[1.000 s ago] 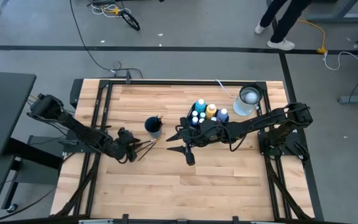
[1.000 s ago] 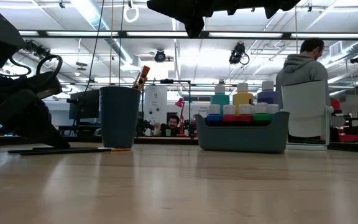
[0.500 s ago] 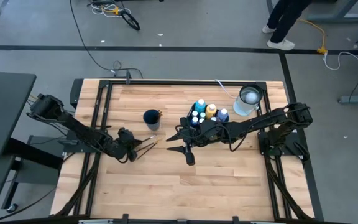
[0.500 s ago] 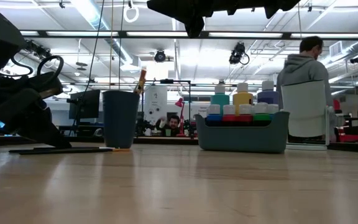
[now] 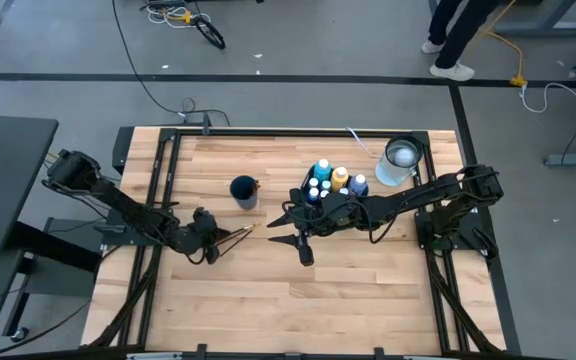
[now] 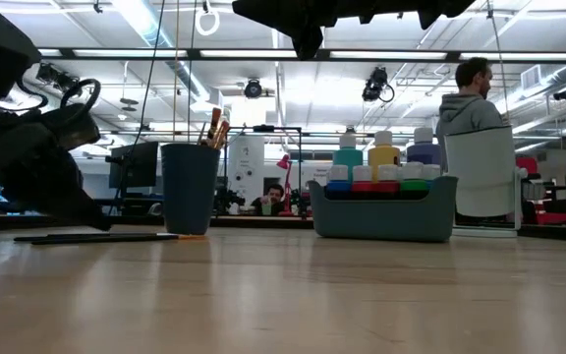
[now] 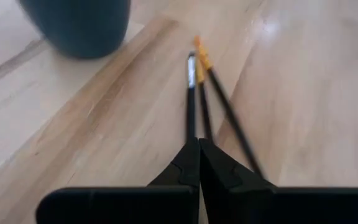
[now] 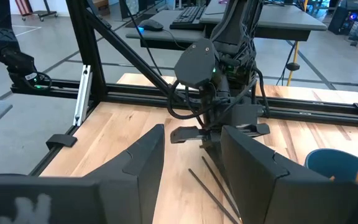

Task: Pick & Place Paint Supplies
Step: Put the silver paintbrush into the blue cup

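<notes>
The left pincer (image 7: 198,163) is seen fully closed, low on the bench (image 5: 348,290). In the left wrist view its fingertips meet at the near ends of the loose paintbrushes (image 7: 199,102), which lie flat on the wood; whether a handle is actually pinched cannot be told. The brushes are seen in the high view just beside that pincer (image 5: 216,240), their tips pointing to the right.

Beyond them stands the dark blue cup (image 6: 189,187), upright, with brush handles (image 6: 214,129) rising above its rim. From above, the cup's round mouth (image 5: 244,189) is shown, with a brush end at its rim; the brushes inside are made out in the low view too.

Further right sits the grey-blue caddy (image 6: 381,208), packed with white-capped paint bottles (image 6: 382,155): blue, yellow and teal are visible, with red and green bands below. A clear tub (image 5: 398,160) stands at the far right of the bench.

The right pincer (image 5: 299,237) hangs above the bench beside the caddy, fingers partly open and holding nothing, as confirmed in the right wrist view (image 8: 191,168).

A person (image 6: 472,108) is seen in the room behind.
</notes>
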Robot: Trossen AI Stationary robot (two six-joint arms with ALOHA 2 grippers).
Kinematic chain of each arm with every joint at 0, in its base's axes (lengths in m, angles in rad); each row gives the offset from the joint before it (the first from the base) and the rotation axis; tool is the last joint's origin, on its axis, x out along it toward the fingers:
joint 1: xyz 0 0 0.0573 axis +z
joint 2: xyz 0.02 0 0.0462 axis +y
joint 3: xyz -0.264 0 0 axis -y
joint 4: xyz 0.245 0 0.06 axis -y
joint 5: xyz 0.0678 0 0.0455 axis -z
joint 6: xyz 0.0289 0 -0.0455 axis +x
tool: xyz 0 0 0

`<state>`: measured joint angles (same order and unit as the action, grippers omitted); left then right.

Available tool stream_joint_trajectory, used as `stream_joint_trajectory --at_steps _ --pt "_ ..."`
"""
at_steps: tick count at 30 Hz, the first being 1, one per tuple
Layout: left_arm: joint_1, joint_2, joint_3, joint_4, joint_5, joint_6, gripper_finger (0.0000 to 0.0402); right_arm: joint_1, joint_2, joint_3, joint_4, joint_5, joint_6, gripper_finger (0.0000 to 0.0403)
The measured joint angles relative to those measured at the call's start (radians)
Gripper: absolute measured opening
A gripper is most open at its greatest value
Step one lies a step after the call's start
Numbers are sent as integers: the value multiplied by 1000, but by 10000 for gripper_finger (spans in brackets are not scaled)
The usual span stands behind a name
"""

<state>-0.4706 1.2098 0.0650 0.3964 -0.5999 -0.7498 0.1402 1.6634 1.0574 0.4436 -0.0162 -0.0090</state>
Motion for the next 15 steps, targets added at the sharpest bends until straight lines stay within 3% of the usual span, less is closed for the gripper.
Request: stream_joint_trajectory --at_steps 15 --pt "-19 -1 11 305 -5 206 3 0 0 0 0 0 0 161"
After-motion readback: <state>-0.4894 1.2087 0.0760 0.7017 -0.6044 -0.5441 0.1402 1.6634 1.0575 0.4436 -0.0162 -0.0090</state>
